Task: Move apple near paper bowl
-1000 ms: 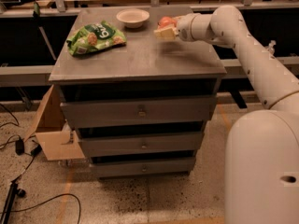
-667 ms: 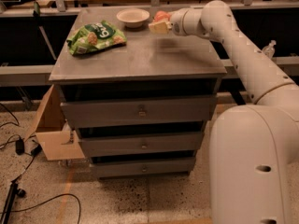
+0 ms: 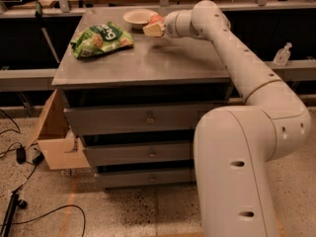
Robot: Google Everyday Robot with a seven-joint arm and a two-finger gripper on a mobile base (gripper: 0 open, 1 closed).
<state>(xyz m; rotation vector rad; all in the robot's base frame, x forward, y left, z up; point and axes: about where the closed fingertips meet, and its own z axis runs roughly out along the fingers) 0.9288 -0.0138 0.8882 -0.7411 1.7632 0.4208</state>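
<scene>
The red apple (image 3: 157,19) sits in my gripper (image 3: 154,27), held just above the grey cabinet top (image 3: 148,58), right beside the right rim of the off-white paper bowl (image 3: 138,18). The bowl stands at the back of the top. My gripper is shut on the apple, and its pale fingers (image 3: 152,29) cover the apple's lower part. My arm reaches in from the right.
A green snack bag (image 3: 101,38) lies at the back left of the cabinet top. The cabinet has three drawers (image 3: 148,117). An open cardboard box (image 3: 54,132) and cables (image 3: 19,157) are on the floor at left. A bottle (image 3: 282,54) stands on the shelf at right.
My gripper has carried the apple leftward across the back of the top, from right of the bowl to right beside its rim.
</scene>
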